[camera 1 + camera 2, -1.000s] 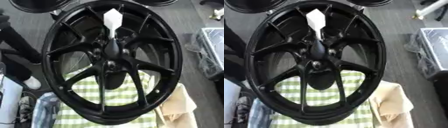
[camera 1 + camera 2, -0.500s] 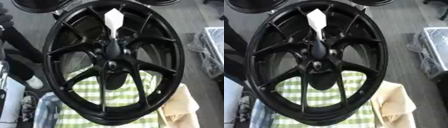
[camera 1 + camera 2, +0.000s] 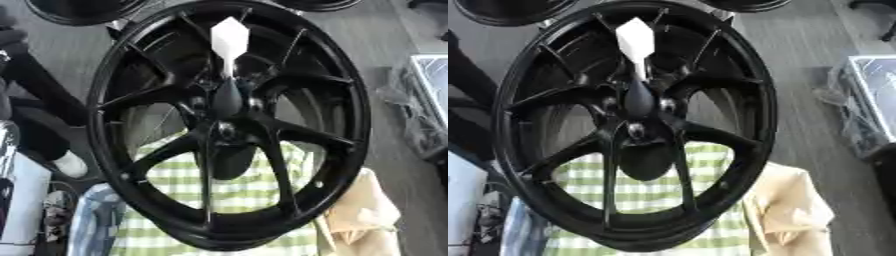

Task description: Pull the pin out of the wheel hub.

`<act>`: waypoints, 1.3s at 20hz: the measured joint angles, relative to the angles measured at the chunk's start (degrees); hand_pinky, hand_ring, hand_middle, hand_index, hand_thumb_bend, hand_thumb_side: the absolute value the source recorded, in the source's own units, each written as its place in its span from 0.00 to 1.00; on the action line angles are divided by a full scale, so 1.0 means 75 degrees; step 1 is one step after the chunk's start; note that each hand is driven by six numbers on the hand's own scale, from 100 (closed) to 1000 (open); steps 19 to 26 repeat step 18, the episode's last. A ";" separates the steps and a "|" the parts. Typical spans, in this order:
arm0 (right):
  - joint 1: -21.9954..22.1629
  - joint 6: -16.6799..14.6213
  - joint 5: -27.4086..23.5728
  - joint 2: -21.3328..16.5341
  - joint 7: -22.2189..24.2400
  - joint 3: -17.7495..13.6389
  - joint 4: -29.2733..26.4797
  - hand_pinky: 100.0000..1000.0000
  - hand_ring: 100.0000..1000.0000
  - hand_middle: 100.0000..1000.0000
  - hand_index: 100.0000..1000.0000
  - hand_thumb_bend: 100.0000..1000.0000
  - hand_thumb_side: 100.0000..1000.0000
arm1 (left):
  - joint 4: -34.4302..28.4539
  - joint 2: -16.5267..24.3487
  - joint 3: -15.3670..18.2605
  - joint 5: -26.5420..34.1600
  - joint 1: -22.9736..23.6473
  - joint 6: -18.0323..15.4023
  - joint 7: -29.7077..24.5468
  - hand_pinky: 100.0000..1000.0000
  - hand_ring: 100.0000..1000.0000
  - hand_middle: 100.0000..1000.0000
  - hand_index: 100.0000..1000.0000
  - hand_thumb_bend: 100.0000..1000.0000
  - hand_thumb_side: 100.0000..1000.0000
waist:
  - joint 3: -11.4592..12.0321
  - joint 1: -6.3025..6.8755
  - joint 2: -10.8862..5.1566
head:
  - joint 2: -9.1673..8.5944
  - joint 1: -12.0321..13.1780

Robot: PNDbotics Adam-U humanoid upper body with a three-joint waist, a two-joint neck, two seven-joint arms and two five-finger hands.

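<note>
Black spoked wheel (image 3: 229,125) fills the view, rim running from 12 o'clock to past 6 o'clock, tilted so its face looks up toward the camera. Spokes fan out from the wheel hub (image 3: 223,131), which sits just above frame centre.

Green-and-white checked cloth (image 3: 236,187) lies under the lower half of the wheel, seen through the spoke gaps and past the rim from 5 to 7 o'clock. Tan cloth (image 3: 791,210) bunched at 4 to 5 o'clock, touching the rim's outer edge. Grey floor (image 3: 798,55) at 1 to 3 o'clock. Clear plastic-wrapped box (image 3: 872,100) at 3 o'clock, well apart from the wheel. Parts of other dark rims (image 3: 83,10) at 11 o'clock, along the top edge.

Pin (image 3: 229,47): white, cube-shaped head on a thin white shaft, standing at 12 o'clock from the hub. Its lower end meets a dark tapered piece (image 3: 227,97) that runs down into the hub. Pin is seated in the hub, upright, leaning slightly away.

Neither robot hand appears in either eye view, so finger state cannot be told.
</note>
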 measured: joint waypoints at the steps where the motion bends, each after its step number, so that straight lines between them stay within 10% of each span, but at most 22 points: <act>1: -0.0055 -0.0008 -0.0043 0.0000 -0.0132 0.0001 -0.0043 0.85 0.80 0.71 0.91 0.00 0.63 | 0.0000 0.0000 0.0000 0.0000 0.0000 0.0000 0.0000 0.68 0.61 0.58 0.66 0.00 0.79 | 0.0004 0.0000 0.0000 | 0.0000 0.0000; 8: -0.0952 -0.0924 -0.1082 0.0028 -0.0994 0.0521 -0.0750 0.82 0.72 0.64 0.85 0.00 0.72 | 0.0000 -0.0003 -0.0002 0.0002 -0.0002 -0.0002 -0.0009 0.68 0.61 0.58 0.66 0.00 0.79 | 0.0076 0.0013 0.0000 | -0.0039 -0.0046; 18: -0.2561 -0.2656 -0.2298 0.0558 -0.0382 0.1481 -0.0194 0.83 0.71 0.62 0.83 0.00 0.66 | -0.0002 -0.0082 -0.0038 0.0017 -0.0030 -0.0029 -0.0067 0.68 0.62 0.58 0.66 0.00 0.79 | 0.0244 0.0115 0.0000 | -0.0058 -0.0166; 26: -0.2561 -0.2656 -0.2298 0.0558 -0.0382 0.1481 -0.0194 0.83 0.71 0.62 0.83 0.00 0.66 | -0.0002 -0.0082 -0.0038 0.0017 -0.0030 -0.0029 -0.0067 0.68 0.62 0.58 0.66 0.00 0.79 | 0.0244 0.0115 0.0000 | -0.0058 -0.0166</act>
